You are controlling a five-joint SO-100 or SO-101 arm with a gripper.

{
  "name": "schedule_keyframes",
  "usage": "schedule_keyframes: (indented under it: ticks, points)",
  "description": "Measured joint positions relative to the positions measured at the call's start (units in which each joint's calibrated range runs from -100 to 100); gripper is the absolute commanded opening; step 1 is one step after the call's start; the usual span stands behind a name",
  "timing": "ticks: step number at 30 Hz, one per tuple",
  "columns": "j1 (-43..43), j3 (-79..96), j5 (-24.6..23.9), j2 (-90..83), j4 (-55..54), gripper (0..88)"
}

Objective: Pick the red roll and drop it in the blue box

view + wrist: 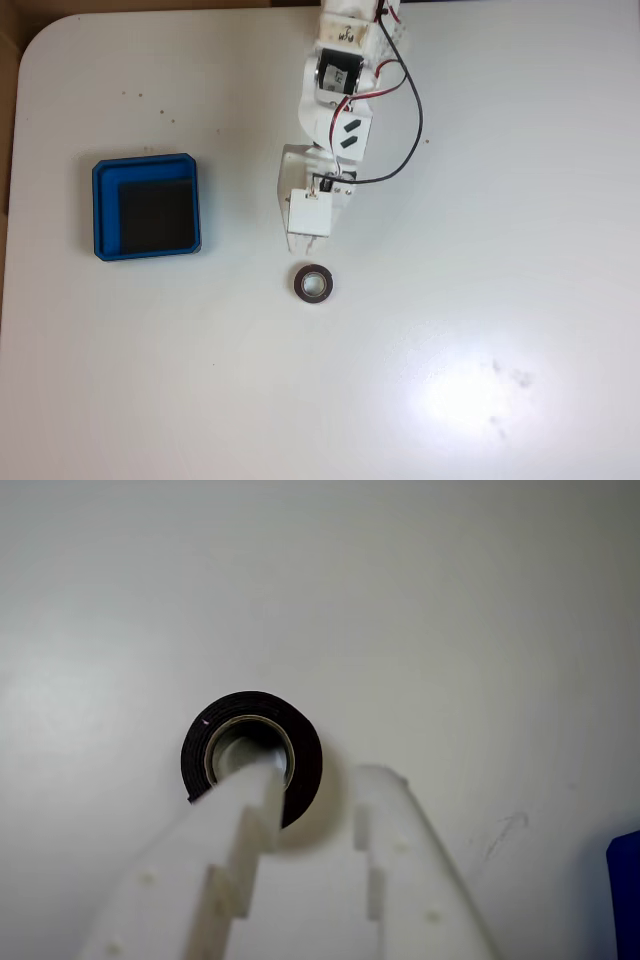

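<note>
White table (520,150), seen from above in the fixed view, bearing the blue box (104,205) at left and the arm reaching in from the top edge. The box is a shallow square tray with raised walls and a black floor; one blue corner (625,895) enters the wrist view at lower right. The gripper (308,240) hangs just above the red roll (313,284), which lies flat on the table, well apart from the box. In the wrist view the two pale fingers (395,860) stand narrowly parted, nothing clamped between them; the left one overlaps the roll's (300,745) hollow core, the right one lies just outside the dark rim. Judged by form, the roll is light and stiff, a wound ring that should not crush; its smooth outer face may slip. The likeliest hold is across the ring wall, one finger in the core and one outside.
</note>
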Motion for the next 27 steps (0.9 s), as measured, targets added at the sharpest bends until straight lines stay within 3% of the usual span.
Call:
schedule_keyframes:
  ticks: [6,15,27]
  points:
    - [-0.59,-6.19,-0.08,6.94,0.00,2.2]
    - [-0.79,-11.66,-0.08,15.24,0.00,15.6]
    - [-0.59,-11.84,0.08,22.10,0.00,16.9]
